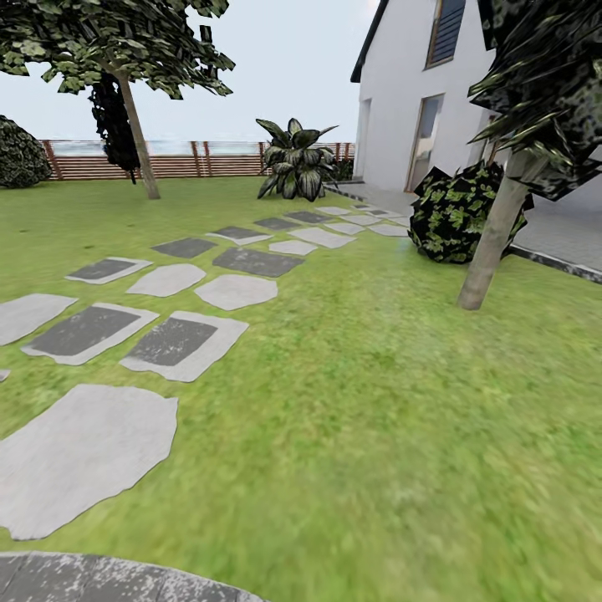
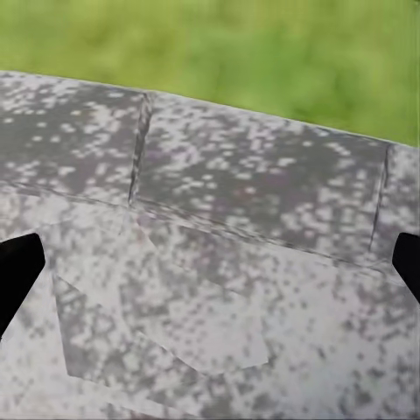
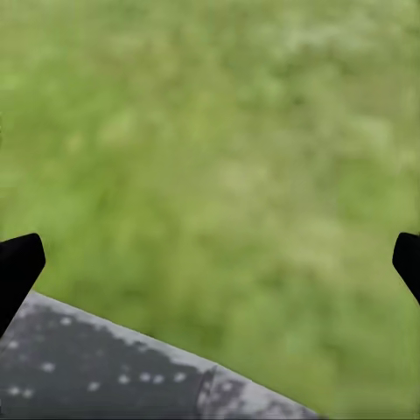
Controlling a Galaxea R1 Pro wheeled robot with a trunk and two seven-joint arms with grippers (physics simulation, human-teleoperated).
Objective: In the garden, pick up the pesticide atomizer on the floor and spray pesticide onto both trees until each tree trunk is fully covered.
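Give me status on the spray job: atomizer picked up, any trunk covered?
Nothing done yet. Left pincer and right pincer are open and empty, over speckled paving and lawn. Near tree trunk and far tree trunk look unsprayed. Left: find atomizer, grab it, spray both.

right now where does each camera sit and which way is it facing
Head: high on the robot, facing forward and down over lawn, stepping stones, two trees.
Left wrist: along the left claw, over speckled paving; fingertips show.
Right wrist: along the right claw, over grass; fingertips show.
Shared: both wrists see paving meeting grass.
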